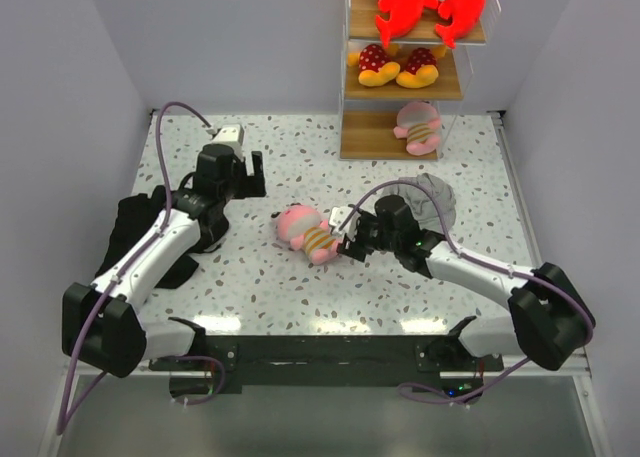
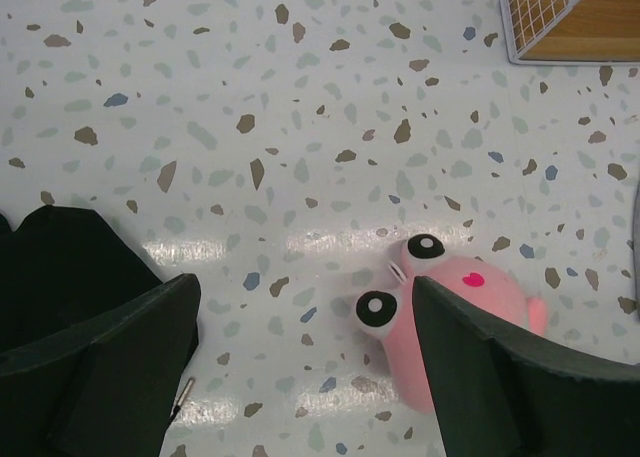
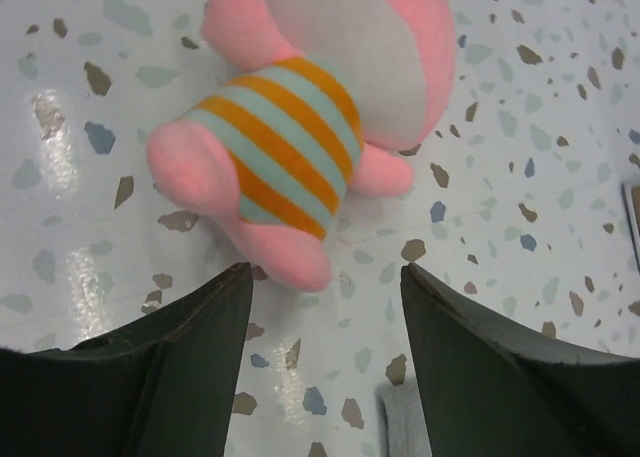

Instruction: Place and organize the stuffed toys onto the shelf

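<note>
1. Five of six stuffed toys are on the shelf (image 1: 365, 135): two red-and-white ones (image 1: 400, 7) on the top board, two yellow-orange ones with red dotted tops (image 1: 376, 65) on the middle board, and one pink striped toy (image 1: 420, 127) on the bottom board.
2. Left to do: the second pink toy (image 1: 305, 232) lies on its side on the table, mid-surface, well apart from the shelf. My read is that it belongs beside its twin on the bottom board, which has bare wood to the left.
3. Right gripper (image 1: 348, 239): jaws apart, holding nothing. The wrist view shows the pink toy's striped body just ahead of the fingertips, not between them. Looks like the approach to a pick, not yet grasped.
4. Left gripper (image 1: 248, 177): jaws wide, empty, hanging over bare table left of the toy. The toy's face shows by one finger in its wrist view.
5. Surface: white speckled terrazzo tabletop (image 1: 250, 277), glossy, with glare patches.
6. A black cloth (image 1: 135, 232) lies under the left arm at the left edge. A grey cloth (image 1: 432, 197) is bunched behind the right arm.
7. Room: plain pale walls on three sides, with the shelf against the back wall at right.
</note>
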Controlling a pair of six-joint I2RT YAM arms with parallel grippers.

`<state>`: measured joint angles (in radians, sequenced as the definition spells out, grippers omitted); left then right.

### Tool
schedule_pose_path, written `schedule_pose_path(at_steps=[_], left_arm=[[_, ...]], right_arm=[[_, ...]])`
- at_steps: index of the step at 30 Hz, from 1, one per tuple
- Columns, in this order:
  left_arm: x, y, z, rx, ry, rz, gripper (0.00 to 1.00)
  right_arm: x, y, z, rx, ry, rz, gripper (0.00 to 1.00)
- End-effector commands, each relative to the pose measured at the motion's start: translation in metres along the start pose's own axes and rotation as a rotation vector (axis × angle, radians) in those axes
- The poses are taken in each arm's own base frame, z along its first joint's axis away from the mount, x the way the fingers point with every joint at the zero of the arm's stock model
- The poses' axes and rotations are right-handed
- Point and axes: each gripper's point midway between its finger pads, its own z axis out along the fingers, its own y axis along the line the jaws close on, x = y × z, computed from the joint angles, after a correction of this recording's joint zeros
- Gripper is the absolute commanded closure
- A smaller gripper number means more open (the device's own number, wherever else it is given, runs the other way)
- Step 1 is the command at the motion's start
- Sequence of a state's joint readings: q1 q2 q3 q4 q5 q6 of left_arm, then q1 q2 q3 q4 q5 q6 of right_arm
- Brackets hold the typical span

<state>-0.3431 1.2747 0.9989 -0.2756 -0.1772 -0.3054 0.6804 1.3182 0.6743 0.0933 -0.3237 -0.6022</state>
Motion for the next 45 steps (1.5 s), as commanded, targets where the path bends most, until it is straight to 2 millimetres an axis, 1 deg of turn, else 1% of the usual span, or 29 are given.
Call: schedule_pose_path(at_steps=[1,5,10,11,16,19,20,22,23,31,32,33,34,36,37,39,40,41,43,45], left_arm=[[-0.019,-0.010,-0.008,0.040,-0.075,-0.033,0.08],[-0.018,-0.013,-0.008,0.050,-0.073,-0.035,0.08],[-0.018,-0.017,-0.010,0.069,-0.072,-0.039,0.08],[-0.018,-0.017,-0.010,0.070,-0.074,-0.039,0.08],[-0.017,-0.017,-0.008,0.070,-0.069,-0.038,0.08],[-0.016,-0.017,-0.008,0.069,-0.066,-0.039,0.08],[-0.016,-0.017,-0.007,0.069,-0.066,-0.041,0.08],[-0.015,-0.018,-0.007,0.072,-0.064,-0.040,0.08],[-0.014,-0.017,-0.007,0.071,-0.061,-0.040,0.08],[-0.014,-0.017,-0.006,0.069,-0.061,-0.043,0.08],[-0.015,-0.017,-0.006,0.064,-0.064,-0.043,0.08],[-0.015,-0.016,-0.006,0.062,-0.063,-0.043,0.08],[-0.014,-0.015,-0.006,0.058,-0.061,-0.043,0.08],[-0.016,-0.015,-0.007,0.057,-0.068,-0.044,0.09],[-0.016,-0.015,-0.007,0.055,-0.068,-0.044,0.08],[-0.016,-0.014,-0.008,0.052,-0.072,-0.045,0.08],[-0.016,-0.014,-0.008,0.050,-0.071,-0.048,0.08],[-0.015,-0.013,-0.007,0.048,-0.069,-0.047,0.08],[-0.016,-0.013,-0.008,0.046,-0.072,-0.049,0.08],[-0.016,-0.011,-0.008,0.034,-0.074,-0.051,0.08]], right_arm=[[-0.012,0.017,0.011,-0.155,-0.080,-0.194,0.36],[-0.011,0.021,0.011,-0.181,-0.081,-0.218,0.36],[-0.003,0.012,0.021,-0.147,-0.048,-0.219,0.37],[-0.005,0.008,0.022,-0.129,-0.054,-0.222,0.37],[0.004,0.010,0.028,-0.131,-0.041,-0.213,0.39],[0.004,0.007,0.031,-0.108,-0.040,-0.204,0.41],[0.002,0.004,0.032,-0.097,-0.053,-0.207,0.42],[0.002,0.006,0.034,-0.107,-0.055,-0.201,0.43],[0.007,0.008,0.036,-0.117,-0.039,-0.194,0.43],[0.011,0.010,0.044,-0.135,-0.002,-0.195,0.46],[0.008,0.008,0.045,-0.133,-0.004,-0.194,0.47],[0.011,0.010,0.046,-0.139,0.005,-0.191,0.50],[0.011,0.011,0.046,-0.147,0.012,-0.186,0.60],[0.008,0.008,0.047,-0.143,0.017,-0.181,0.75],[0.007,0.006,0.046,-0.134,0.021,-0.178,0.88],[0.004,0.001,0.044,-0.112,0.021,-0.177,1.00],[-0.003,-0.004,0.040,-0.085,0.003,-0.184,1.00],[-0.003,-0.009,0.037,-0.051,0.013,-0.175,1.00],[-0.014,-0.023,0.027,0.025,-0.003,-0.180,1.00],[-0.014,-0.039,0.017,0.113,0.032,-0.173,1.00]])
